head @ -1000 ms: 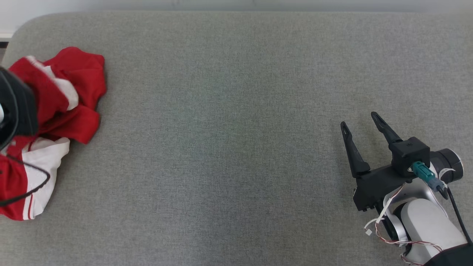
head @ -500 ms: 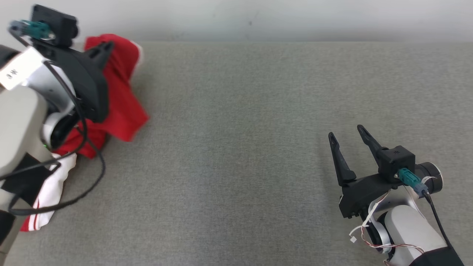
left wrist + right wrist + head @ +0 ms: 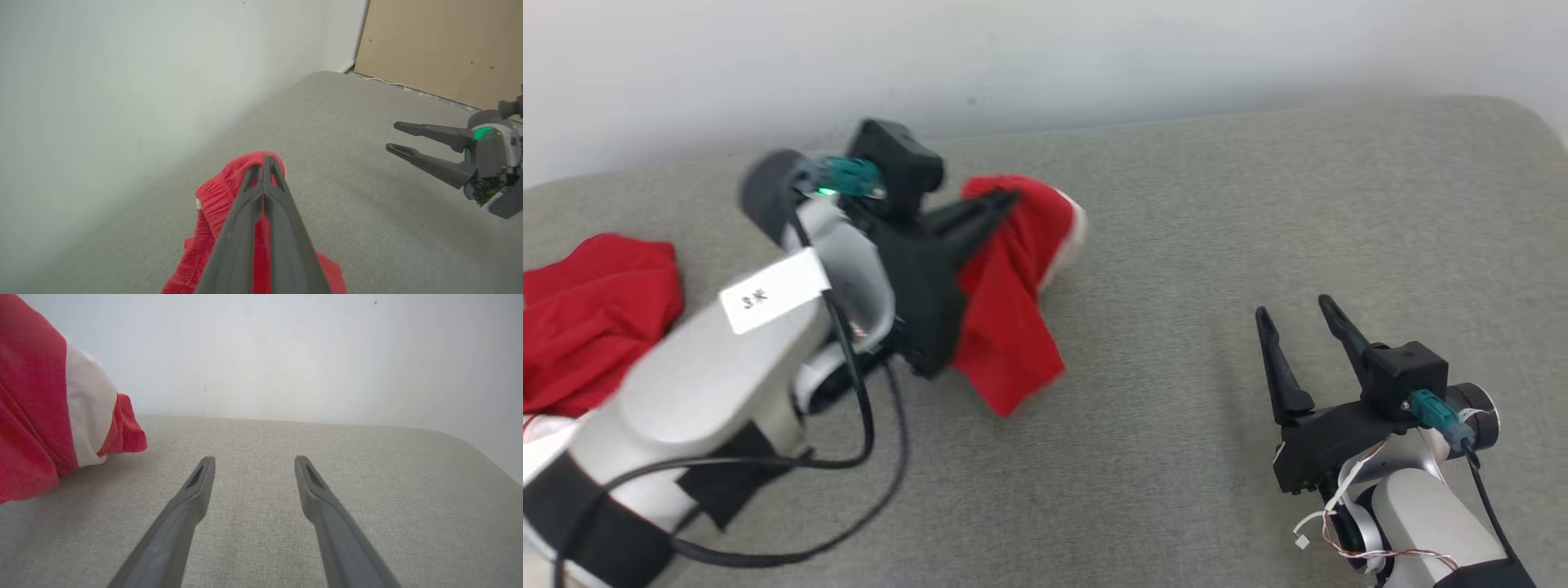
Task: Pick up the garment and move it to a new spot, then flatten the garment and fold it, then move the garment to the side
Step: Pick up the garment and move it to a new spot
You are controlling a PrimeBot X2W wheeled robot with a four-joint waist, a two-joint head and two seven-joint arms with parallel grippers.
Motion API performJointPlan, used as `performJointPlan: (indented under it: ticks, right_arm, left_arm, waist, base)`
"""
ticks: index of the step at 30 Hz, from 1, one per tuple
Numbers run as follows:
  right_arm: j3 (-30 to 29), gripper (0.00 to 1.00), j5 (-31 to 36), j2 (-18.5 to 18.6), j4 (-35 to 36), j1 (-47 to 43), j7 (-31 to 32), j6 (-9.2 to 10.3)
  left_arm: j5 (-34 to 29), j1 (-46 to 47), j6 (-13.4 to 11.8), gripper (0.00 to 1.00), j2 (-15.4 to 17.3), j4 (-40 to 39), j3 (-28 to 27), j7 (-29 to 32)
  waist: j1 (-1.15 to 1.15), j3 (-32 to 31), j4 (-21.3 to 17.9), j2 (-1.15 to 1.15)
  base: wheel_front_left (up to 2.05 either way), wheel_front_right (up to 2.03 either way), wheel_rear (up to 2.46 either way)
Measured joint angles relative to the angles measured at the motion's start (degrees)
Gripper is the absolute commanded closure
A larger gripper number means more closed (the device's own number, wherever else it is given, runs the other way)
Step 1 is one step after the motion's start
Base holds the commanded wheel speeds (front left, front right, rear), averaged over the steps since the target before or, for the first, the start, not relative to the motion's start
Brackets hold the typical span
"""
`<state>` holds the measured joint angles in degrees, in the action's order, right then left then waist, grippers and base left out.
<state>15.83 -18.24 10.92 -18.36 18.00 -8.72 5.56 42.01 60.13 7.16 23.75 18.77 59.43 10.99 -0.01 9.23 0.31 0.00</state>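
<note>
Nearest you in the head view, your left forearm (image 3: 686,384) comes up from the lower left corner, pale, with a black cable (image 3: 866,457) looping below it. Across from it, at the lower right, your right gripper (image 3: 1294,309) sits low over the grey cushion (image 3: 1176,245). Its two fingers (image 3: 192,498) are spread wide with nothing between them (the right wrist view shows bare cushion in the gap).

Further along your left arm, the left gripper (image 3: 1005,200) has its jaws pressed together on a fold of the garment (image 3: 1005,310). In the left wrist view the fingers (image 3: 245,228) meet at the tips, with ribbed red fabric bunched around them. The garment is red with a white band (image 3: 86,416). It hangs from that pinch over the middle-left part of the cushion, toward the back edge, and tapers to a loose corner below the gripper. You cannot tell from here whether that corner touches the cushion.

A red heap (image 3: 596,318) lies on the cushion at the left edge of the head view, with a little white below it. Your forearm hides whether it joins the pinched part.

The two grippers are well apart, with open cushion between them. Seen from the left wrist, the right gripper points in from the right.

Beyond the cushion's back edge stands a plain pale wall (image 3: 1045,65). The left wrist view also shows a tan board (image 3: 441,41) past the cushion's far end.
</note>
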Motion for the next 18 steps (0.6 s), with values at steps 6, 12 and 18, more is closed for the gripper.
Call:
performJointPlan:
  ticks: [6,12,18]
  right_arm:
    - [-0.6,0.00,-0.8,0.1,-0.1,0.0,-1.0,0.00]
    - [-1.6,0.00,-1.1,0.6,0.1,-1.3,-1.9,0.03]
    - [-2.0,0.00,-1.4,1.0,0.5,-2.2,-2.0,0.05]
  left_arm:
    - [3.6,-3.4,0.0,1.00,-4.1,-1.1,4.1,-0.8]
    - [5.6,-11.1,0.0,1.00,-5.9,2.6,8.2,-1.3]
    - [7.1,-15.4,0.0,1.00,-11.4,6.5,9.6,-3.4]
  waist:
    - [0.00,-0.9,-2.9,0.00]
    - [0.00,-1.5,-4.2,0.00]
    - [0.00,-1.0,-3.2,0.00]
  base:
    - [0.00,0.00,0.00]
    - [0.00,0.00,0.00]
    - [0.00,0.00,0.00]
